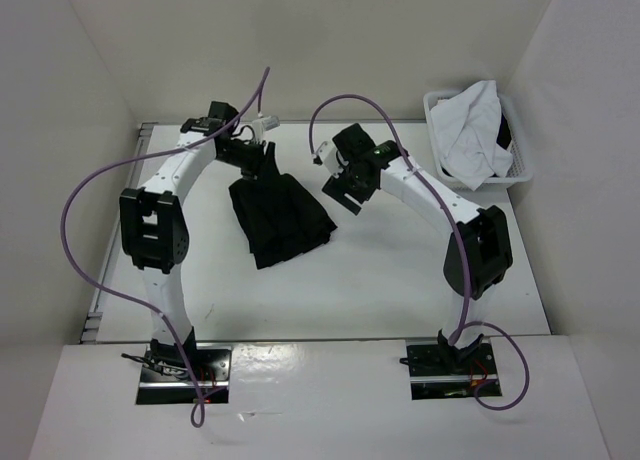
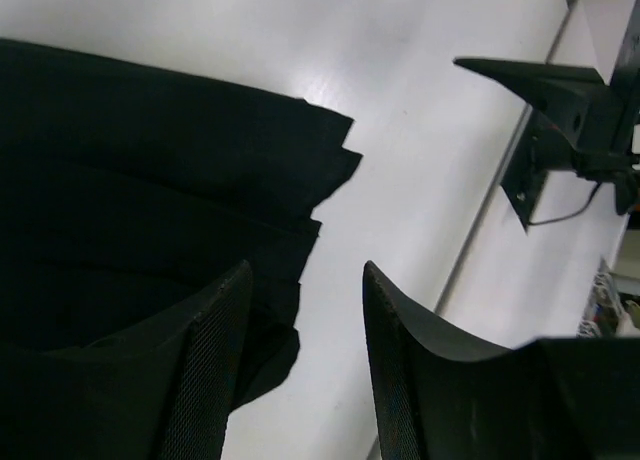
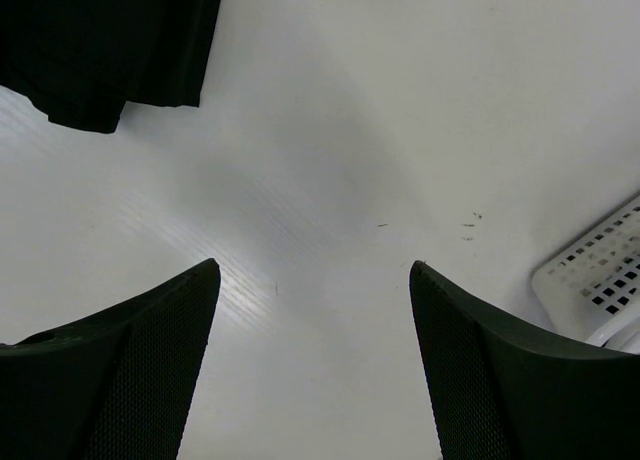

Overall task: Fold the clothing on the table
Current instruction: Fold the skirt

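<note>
Far right corner: basket holds white garment, cloth spilling over rim. Between your arms, skirt lies bunched on table. Left wrist view shows stepped pleat edges. Only right wrist view shows basket mesh up close. Your left gripper angles down at skirt's far end, fingers apart, nothing clamped. Your right gripper hovers over table beside skirt, jaws wide.
</note>
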